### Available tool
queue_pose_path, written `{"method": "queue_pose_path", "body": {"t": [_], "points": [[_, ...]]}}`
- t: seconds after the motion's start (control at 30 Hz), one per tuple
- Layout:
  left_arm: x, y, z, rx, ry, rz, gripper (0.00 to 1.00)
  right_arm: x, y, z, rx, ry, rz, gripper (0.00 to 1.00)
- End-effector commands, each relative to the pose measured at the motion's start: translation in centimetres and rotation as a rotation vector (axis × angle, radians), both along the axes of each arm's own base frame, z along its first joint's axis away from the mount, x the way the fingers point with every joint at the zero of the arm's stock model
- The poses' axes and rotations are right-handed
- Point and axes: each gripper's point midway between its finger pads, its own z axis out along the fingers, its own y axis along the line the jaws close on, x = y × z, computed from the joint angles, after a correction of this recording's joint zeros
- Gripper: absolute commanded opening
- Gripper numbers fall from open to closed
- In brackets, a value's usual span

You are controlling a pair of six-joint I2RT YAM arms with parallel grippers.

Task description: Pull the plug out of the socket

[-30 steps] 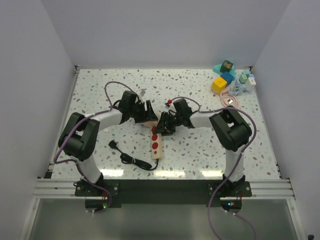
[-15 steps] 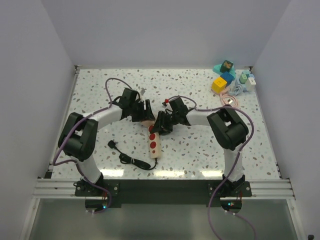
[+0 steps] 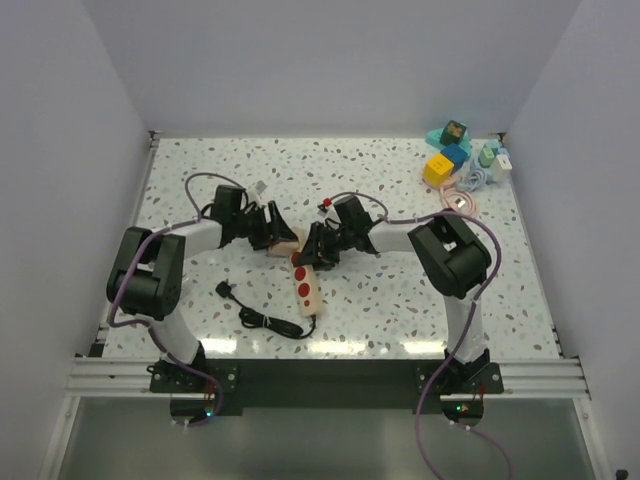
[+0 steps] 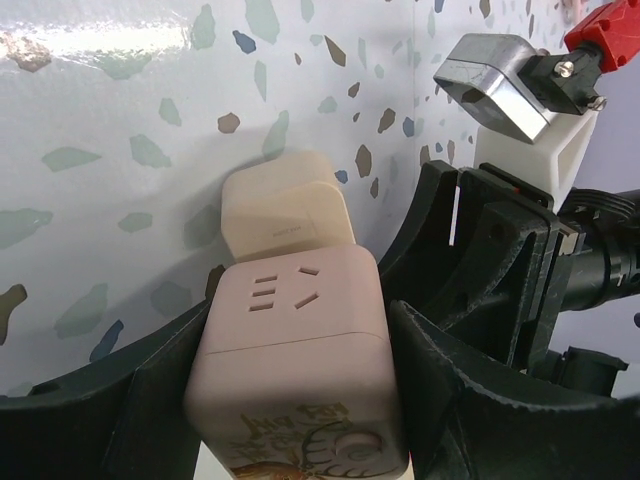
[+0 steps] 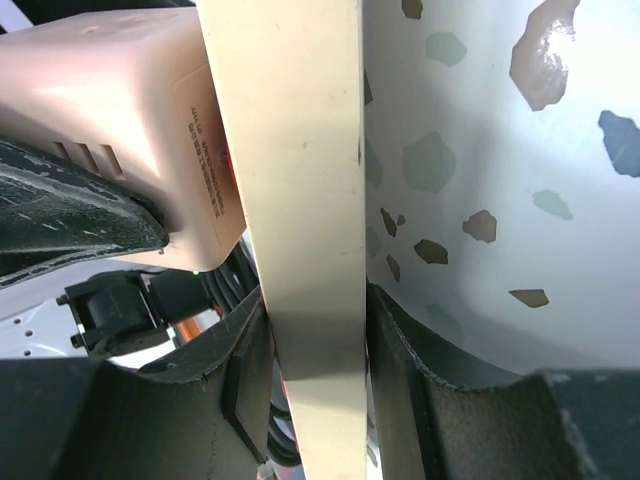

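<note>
We see the cream power strip (image 3: 308,290) lying on the speckled table (image 3: 400,290), its row of red outlets facing up, and we place everything else from it. Both arms meet at the strip's far end.

The left gripper (image 3: 278,240) comes in from the strip's left side and holds a pinkish cube plug (image 3: 286,246). In the left wrist view its fingers (image 4: 470,400) sit against opposite sides of the cube plug (image 4: 295,340), spread fairly wide to take its width. The cube's socket-hole face is toward the camera, and the strip's rounded end (image 4: 285,210) shows just beyond it.

The right gripper (image 3: 312,255) reaches in from the strip's right side. In the right wrist view its fingers (image 5: 440,380) are clamped narrowly across the strip (image 5: 300,200), one on the outlet face and one on the underside. There the cube plug (image 5: 110,120) sits hard against the strip's outlet face, touching it along one edge. We cannot tell whether its pins are still seated, since the joint is hidden.

From the strip's near end a thin black cord (image 3: 270,322) curls off to the left and ends in a small black mains plug (image 3: 225,289), which lies loose on the table, apart from both grippers. Well away, beyond the strip to the far right, stands a cluster of coloured blocks (image 3: 447,152) with a coiled pink cable (image 3: 457,203) beside it.
</note>
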Motion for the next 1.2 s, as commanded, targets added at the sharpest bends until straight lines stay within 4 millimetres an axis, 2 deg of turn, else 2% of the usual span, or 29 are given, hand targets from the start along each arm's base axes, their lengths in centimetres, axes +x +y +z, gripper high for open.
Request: {"method": "queue_pose_path", "body": {"t": [0.0,0.03,0.07,0.13,0.17,0.2,0.33,0.47,0.57,0.6,0.63,0.67,0.73,0.8,0.9,0.97,1.0,1.07,1.1,1.13,1.17], "points": [[-0.3,2.1,3.2,0.017,-0.013,-0.005,0.00,-6.5,-18.7,-15.3,-0.863,0.268,-0.207,0.00],[-0.4,2.4,3.6,0.061,-0.017,0.003,0.00,-6.4,-18.7,-15.4,-0.863,0.268,-0.210,0.00],[-0.8,3.4,3.2,0.134,0.023,0.034,0.00,-6.4,-18.8,-15.4,-0.870,0.265,-0.212,0.00],[-0.5,3.9,4.5,0.192,0.006,0.044,0.00,-6.5,-19.0,-15.5,-0.886,0.270,-0.210,0.00],[-1.2,4.2,4.3,0.218,0.041,0.044,0.00,-6.3,-18.9,-15.4,-0.887,0.266,-0.211,0.00],[-0.9,4.6,4.6,0.243,0.037,0.053,0.00,-6.4,-19.1,-15.4,-0.901,0.266,-0.209,0.00],[-1.8,5.3,3.6,0.289,0.062,0.048,0.00,-6.2,-19.4,-15.4,-0.918,0.263,-0.209,0.00],[-2.1,4.0,3.1,0.244,0.090,0.030,0.00,-5.8,-19.7,-14.6,-0.952,0.220,-0.189,0.00],[-0.9,2.8,4.4,0.251,0.064,0.027,0.00,-5.4,-19.9,-14.1,-0.983,0.186,-0.172,0.00],[0.3,2.2,5.9,0.236,0.024,0.026,0.00,-5.4,-20.0,-13.9,-0.996,0.176,-0.155,0.00],[0.2,1.5,5.9,0.241,0.040,0.003,0.00,-4.9,-20.4,-13.8,-1.023,0.150,-0.156,0.00],[1.6,1.0,7.5,0.249,-0.001,0.003,0.00,-5.0,-20.5,-13.7,-1.035,0.139,-0.145,0.00],[1.5,0.3,7.0,0.288,0.026,-0.042,0.00,-4.9,-20.8,-13.5,-1.053,0.130,-0.143,0.00],[2.1,-0.2,7.4,0.293,0.012,-0.063,0.00,-4.7,-20.9,-13.5,-1.060,0.122,-0.143,0.00],[1.7,-0.1,6.8,0.297,0.030,-0.076,0.00,-4.5,-20.6,-13.4,-1.049,0.115,-0.139,0.00],[1.6,0.2,7.1,0.296,0.009,-0.068,0.00,-4.5,-20.0,-13.3,-1.014,0.117,-0.130,0.00],[1.1,0.6,6.5,0.304,0.017,-0.067,0.00,-4.4,-19.7,-13.2,-0.997,0.117,-0.127,0.00],[1.3,2.2,6.7,0.299,0.000,-0.031,0.00,-4.2,-19.0,-12.7,-0.962,0.110,-0.119,0.00],[0.8,3.3,6.2,0.304,0.006,-0.016,0.00,-4.2,-18.4,-12.5,-0.927,0.114,-0.113,0.00],[1.8,5.4,6.2,0.296,-0.014,0.040,0.00,-4.1,-18.1,-12.2,-0.912,0.111,-0.112,0.00],[1.4,6.7,5.3,0.287,0.002,0.062,0.00,-3.9,-17.8,-11.7,-0.892,0.099,-0.107,0.00]]}}
